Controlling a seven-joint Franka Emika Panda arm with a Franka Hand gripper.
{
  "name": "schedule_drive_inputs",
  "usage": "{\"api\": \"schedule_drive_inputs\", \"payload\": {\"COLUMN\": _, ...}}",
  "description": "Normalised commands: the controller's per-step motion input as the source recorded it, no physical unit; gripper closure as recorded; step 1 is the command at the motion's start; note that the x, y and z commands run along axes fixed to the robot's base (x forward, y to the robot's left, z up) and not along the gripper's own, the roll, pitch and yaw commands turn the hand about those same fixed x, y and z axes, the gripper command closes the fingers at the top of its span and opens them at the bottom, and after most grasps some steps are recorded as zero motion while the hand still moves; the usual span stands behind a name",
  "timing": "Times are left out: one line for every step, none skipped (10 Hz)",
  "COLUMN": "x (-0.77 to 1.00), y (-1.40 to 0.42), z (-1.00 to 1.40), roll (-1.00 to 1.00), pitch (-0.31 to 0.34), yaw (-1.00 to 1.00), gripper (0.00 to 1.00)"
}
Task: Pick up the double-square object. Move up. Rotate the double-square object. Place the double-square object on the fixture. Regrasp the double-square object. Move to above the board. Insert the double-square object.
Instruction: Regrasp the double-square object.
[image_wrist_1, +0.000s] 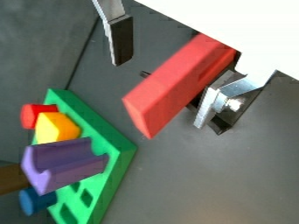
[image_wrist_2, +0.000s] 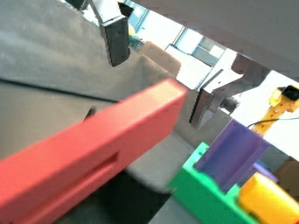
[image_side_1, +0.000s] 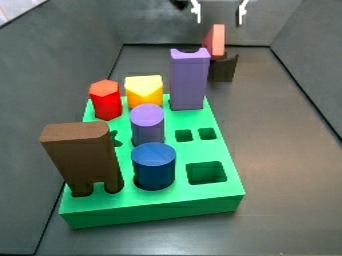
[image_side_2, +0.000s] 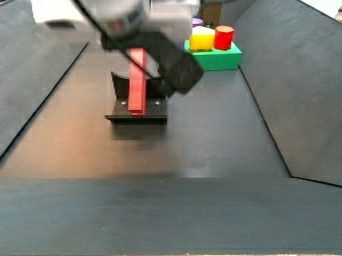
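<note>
I see the gripper (image_side_1: 219, 12) hanging above the salmon block (image_side_1: 217, 40), which leans at a slant on the dark fixture (image_side_1: 225, 66) at the far end of the floor, behind the green board (image_side_1: 201, 178). The fingers (image_wrist_1: 118, 39) are spread apart and, in both wrist views, neither pad touches the block: it is let go, resting in the fixture by itself. The block lies straight below the tool, its long axis slanted and running away from the camera between the two plates in a wrist view. So I judge the regrasp is next, calling for a straight descent with the jaws either side of the block's upper end. The block (image_side_2: 136, 84) is flat and plain salmon-red, with a long shallow groove on one face (image_wrist_2: 82, 166); its notched end I cannot make out here.
</note>
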Motion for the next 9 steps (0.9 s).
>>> {"api": "schedule_drive_inputs", "payload": {"x": -0.02, "y": 0.0, "z": 0.48, "roll": 0.04, "pitch": 0.09, "yaw": -0.01, "gripper": 0.0}}
{"api": "schedule_drive_inputs", "payload": {"x": -0.02, "y": 0.01, "z": 0.22, "roll": 0.04, "pitch": 0.085, "yaw": -0.02, "gripper": 0.0}}
{"api": "schedule_drive_inputs", "payload": {"x": 0.01, "y": -1.0, "z": 0.84, "roll": 1.0, "pitch": 0.063, "yaw": 0.0, "gripper": 0.0}}
{"api": "schedule_drive_inputs", "payload": {"x": 0.01, "y": -1.0, "z": 0.81, "roll": 1.0, "pitch": 0.062, "yaw": 0.0, "gripper": 0.0}}
{"api": "schedule_drive_inputs", "payload": {"x": -0.01, "y": -1.0, "z": 0.8, "roll": 1.0, "pitch": 0.054, "yaw": 0.0, "gripper": 0.0}}
{"api": "schedule_drive_inputs", "payload": {"x": -0.05, "y": -1.0, "z": 0.76, "roll": 1.0, "pitch": 0.046, "yaw": 0.0, "gripper": 0.0}}
{"api": "schedule_drive_inputs", "payload": {"x": -0.07, "y": -0.81, "z": 0.51, "roll": 1.0, "pitch": 0.038, "yaw": 0.0, "gripper": 0.0}}
{"api": "schedule_drive_inputs", "payload": {"x": -0.06, "y": -0.56, "z": 0.21, "roll": 1.0, "pitch": 0.034, "yaw": 0.0, "gripper": 0.0}}
{"api": "schedule_drive_inputs", "payload": {"x": -0.03, "y": -0.37, "z": 0.08, "roll": 1.0, "pitch": 0.032, "yaw": 0.0, "gripper": 0.0}}
